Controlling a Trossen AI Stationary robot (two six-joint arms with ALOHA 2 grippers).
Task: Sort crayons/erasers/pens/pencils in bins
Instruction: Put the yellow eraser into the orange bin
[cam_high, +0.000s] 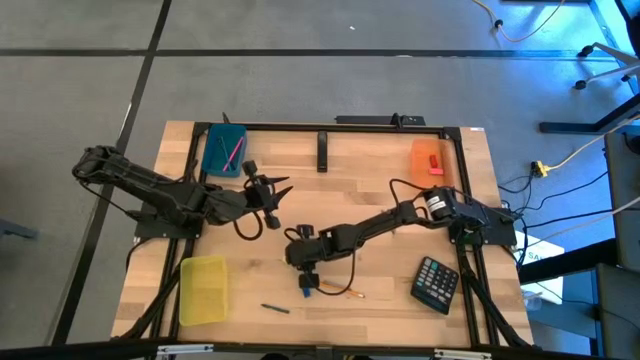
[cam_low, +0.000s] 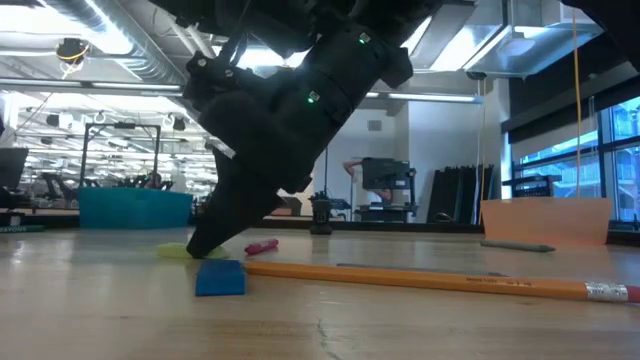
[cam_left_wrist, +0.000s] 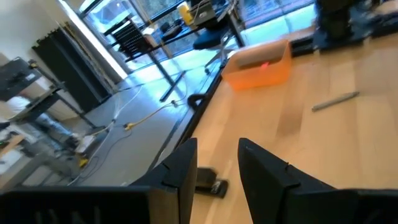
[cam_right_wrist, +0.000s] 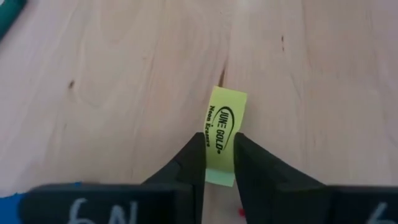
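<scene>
My right gripper (cam_high: 305, 272) reaches down at the table's middle front and is shut on a yellow eraser (cam_right_wrist: 225, 118) with black print. In the low view the eraser (cam_low: 178, 250) shows at the fingertips, low at the table top. A blue block (cam_low: 220, 278), a small red piece (cam_low: 262, 245) and a yellow pencil (cam_low: 440, 280) lie beside it. My left gripper (cam_high: 274, 191) is slightly open and empty above the table's middle left. The teal bin (cam_high: 224, 150) stands at the far left, the orange bin (cam_high: 432, 158) at the far right and the yellow bin (cam_high: 203, 289) at the near left. My right gripper pinches the yellow eraser's two long sides (cam_right_wrist: 219, 163) between its two fingers (cam_right_wrist: 193, 158), near one end. The fingers slant down from above and lie along the eraser, whose other end (cam_right_wrist: 228, 96) sticks out past the fingertips. Whether it rests on the table, I cannot tell.
A black calculator (cam_high: 436, 283) lies at the near right. A dark pen (cam_high: 275, 308) lies near the front edge. The teal bin holds a pink stick and a teal stick and the orange bin holds a red thing (cam_high: 434, 165). A dark bar (cam_high: 322, 152) lies at the far middle.
</scene>
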